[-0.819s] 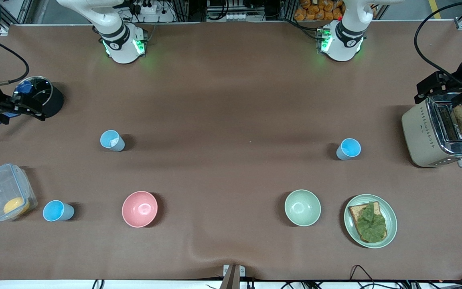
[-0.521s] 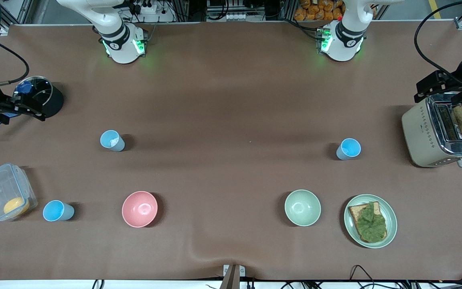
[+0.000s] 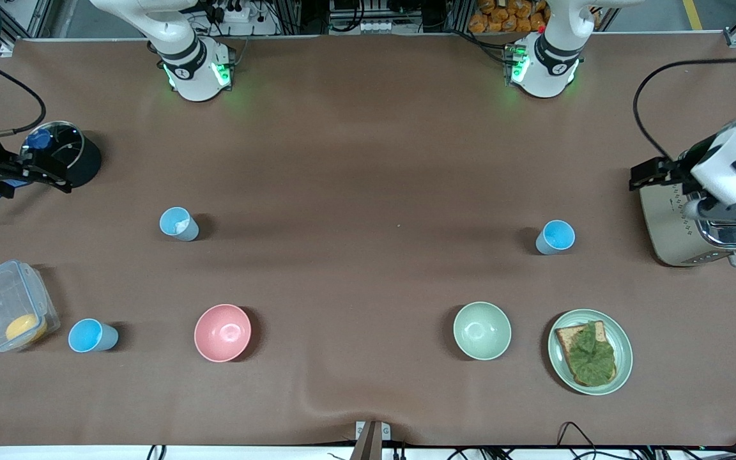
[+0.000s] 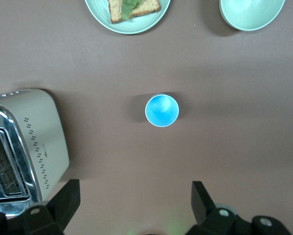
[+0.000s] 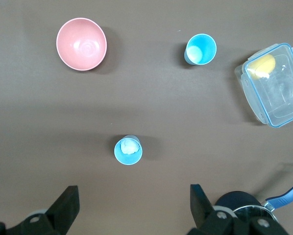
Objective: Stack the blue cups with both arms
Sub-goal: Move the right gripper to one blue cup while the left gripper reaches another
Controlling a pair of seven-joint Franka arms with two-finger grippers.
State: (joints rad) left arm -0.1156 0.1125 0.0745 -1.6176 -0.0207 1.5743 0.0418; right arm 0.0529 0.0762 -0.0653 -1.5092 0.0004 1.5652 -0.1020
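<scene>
While nothing is held by either arm, three blue cups stand upright and well apart on the brown table (image 3: 368,160).

Nearest the front-camera edge:
- green plate (image 3: 623,358) with lettuce-topped toast (image 3: 588,354), toward the left arm's end
- pale green bowl (image 3: 482,330) beside the plate, toward the table's middle
- pink bowl (image 3: 222,332) farther along toward the right arm's end
- bright blue cup (image 3: 90,335) beside a clear lidded container (image 3: 7,306) with a yellow item inside, near the front corner at the right arm's end

Mid-table:
- sky-blue cup (image 3: 556,236) farther from the front camera than the pale green bowl, near the toaster (image 3: 668,223) at the left arm's end edge
- paler cup with whitish inside (image 3: 177,223) farther from the front camera than the pink bowl

Farther back:
- black pot with glass lid (image 3: 77,153) near the edge at the right arm's end

Left gripper (image 4: 132,205): over the toaster and the table just beside it, fingers (image 4: 63,200) spread wide, empty; sky-blue cup seen below in the left wrist view, untouched.

Right gripper (image 5: 132,205): over the table beside the black pot, fingers (image 5: 65,203) spread wide, empty; paler cup seen below in the right wrist view, untouched.
</scene>
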